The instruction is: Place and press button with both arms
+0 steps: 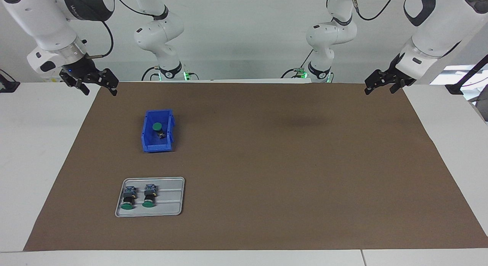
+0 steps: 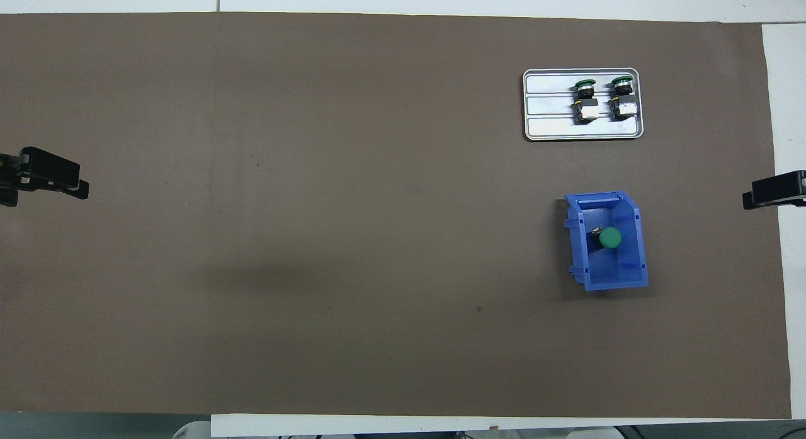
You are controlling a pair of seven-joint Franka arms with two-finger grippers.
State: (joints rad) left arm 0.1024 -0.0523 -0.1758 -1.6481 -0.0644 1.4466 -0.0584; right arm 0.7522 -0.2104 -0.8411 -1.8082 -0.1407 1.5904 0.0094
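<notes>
One green-capped button point(image 1: 157, 127) point(image 2: 609, 238) stands cap up inside a blue bin point(image 1: 158, 145) point(image 2: 614, 278) toward the right arm's end of the table. Two more buttons point(image 1: 127, 199) point(image 1: 149, 197) point(image 2: 585, 99) point(image 2: 622, 97) lie side by side on a grey tray point(image 1: 169, 199) point(image 2: 554, 127), farther from the robots than the bin. My right gripper point(image 1: 100, 89) point(image 2: 774, 193) hangs open and empty over the mat's edge at its own end. My left gripper point(image 1: 379, 89) point(image 2: 47, 181) hangs open and empty over the mat's edge at its end. Neither touches anything.
A brown mat point(image 1: 267, 163) point(image 2: 315, 206) covers most of the white table. Both arm bases stand at the table's edge nearest the robots.
</notes>
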